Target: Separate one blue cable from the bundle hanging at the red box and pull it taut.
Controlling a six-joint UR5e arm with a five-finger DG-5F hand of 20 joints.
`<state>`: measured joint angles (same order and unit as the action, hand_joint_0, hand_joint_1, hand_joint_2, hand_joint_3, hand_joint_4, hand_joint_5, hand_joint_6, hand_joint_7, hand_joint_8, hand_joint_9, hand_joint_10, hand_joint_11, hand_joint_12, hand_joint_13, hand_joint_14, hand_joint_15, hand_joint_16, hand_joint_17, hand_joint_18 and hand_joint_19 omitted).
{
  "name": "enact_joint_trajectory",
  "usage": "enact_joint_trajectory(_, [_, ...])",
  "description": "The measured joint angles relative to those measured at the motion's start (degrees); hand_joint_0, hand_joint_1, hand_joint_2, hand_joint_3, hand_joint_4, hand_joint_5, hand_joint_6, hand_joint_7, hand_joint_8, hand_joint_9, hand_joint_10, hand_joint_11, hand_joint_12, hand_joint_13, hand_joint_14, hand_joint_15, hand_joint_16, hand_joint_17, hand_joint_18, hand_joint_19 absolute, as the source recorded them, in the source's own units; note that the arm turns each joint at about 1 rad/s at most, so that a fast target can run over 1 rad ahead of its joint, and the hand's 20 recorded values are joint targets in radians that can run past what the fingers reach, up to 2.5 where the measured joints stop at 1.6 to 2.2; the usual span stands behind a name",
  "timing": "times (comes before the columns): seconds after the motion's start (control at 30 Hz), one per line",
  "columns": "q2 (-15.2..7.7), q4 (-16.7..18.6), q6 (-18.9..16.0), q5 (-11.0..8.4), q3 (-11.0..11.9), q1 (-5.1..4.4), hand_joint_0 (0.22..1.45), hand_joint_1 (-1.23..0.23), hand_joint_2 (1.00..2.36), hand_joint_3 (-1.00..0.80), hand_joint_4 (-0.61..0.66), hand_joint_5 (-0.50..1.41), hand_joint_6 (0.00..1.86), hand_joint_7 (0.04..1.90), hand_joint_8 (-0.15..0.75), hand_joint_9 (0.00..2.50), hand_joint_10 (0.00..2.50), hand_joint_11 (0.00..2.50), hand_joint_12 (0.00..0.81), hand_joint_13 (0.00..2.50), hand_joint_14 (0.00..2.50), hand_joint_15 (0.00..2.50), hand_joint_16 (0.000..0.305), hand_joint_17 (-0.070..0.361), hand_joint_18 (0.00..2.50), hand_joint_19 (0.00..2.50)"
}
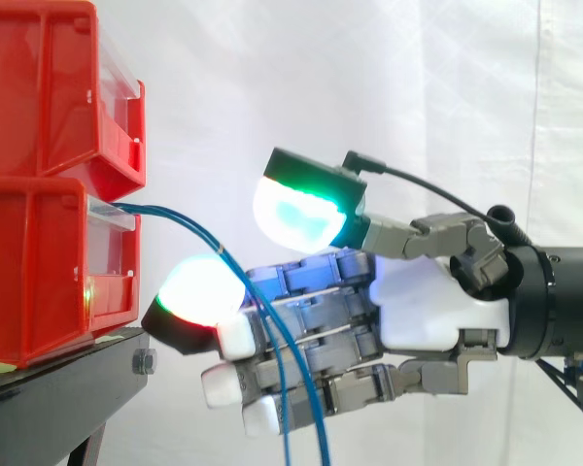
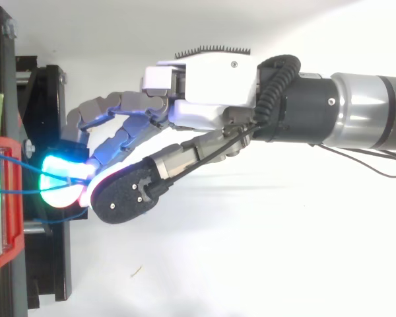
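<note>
1. White curtain (image 1: 418, 78) behind. Red bins (image 1: 39, 97) were stacked on a black stand (image 1: 68, 379) at left.
2. Blue cables (image 1: 189, 221), at least two strands, left the front of the lower bin (image 1: 39, 272), arced out and hung down, crossing the camera side of the fingers (image 1: 316, 282). They were slack, not taut.
3. Hand (image 1: 428, 311) was held level w/ wrist at right, prob. so the hanging strands fell across its reach.
4. Fingers were roughly straight and loosely spread. Thumb (image 1: 301, 209) was raised above, w/ a clear gap to the red-green glowing fingertip (image 1: 199, 289). Nothing was pinched as far as the side view showed.
5. In the top view that tip (image 2: 63, 181) sat near the bin's front, w/ both strands (image 2: 23, 173) running onto it. It was prob. put there to wedge btwn the strands and split one off.
6. Judgement: separation wasn't yet done. Next move would need the thumb closing on one strand only, then a pull away from the bin. Risk: catching both.
</note>
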<state>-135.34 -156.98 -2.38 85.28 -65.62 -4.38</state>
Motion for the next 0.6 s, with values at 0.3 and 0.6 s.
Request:
enact_joint_trajectory(0.3, [2.09,-4.64,0.18,0.25,-0.02,-0.26,0.69,-0.61,1.02,-0.31,0.08,-0.14,0.5,1.21,0.263,0.78,0.02,0.62,0.271,0.73,0.02,0.44,0.028,0.063,0.55,0.42])
enact_joint_trajectory(0.6, [2.18,-6.51,-0.05,-0.16,-0.01,-1.05,0.61,-0.81,1.0,-0.48,0.08,-0.15,0.54,1.33,0.263,0.83,0.03,0.77,0.303,0.8,0.02,0.56,0.033,0.074,0.61,0.5])
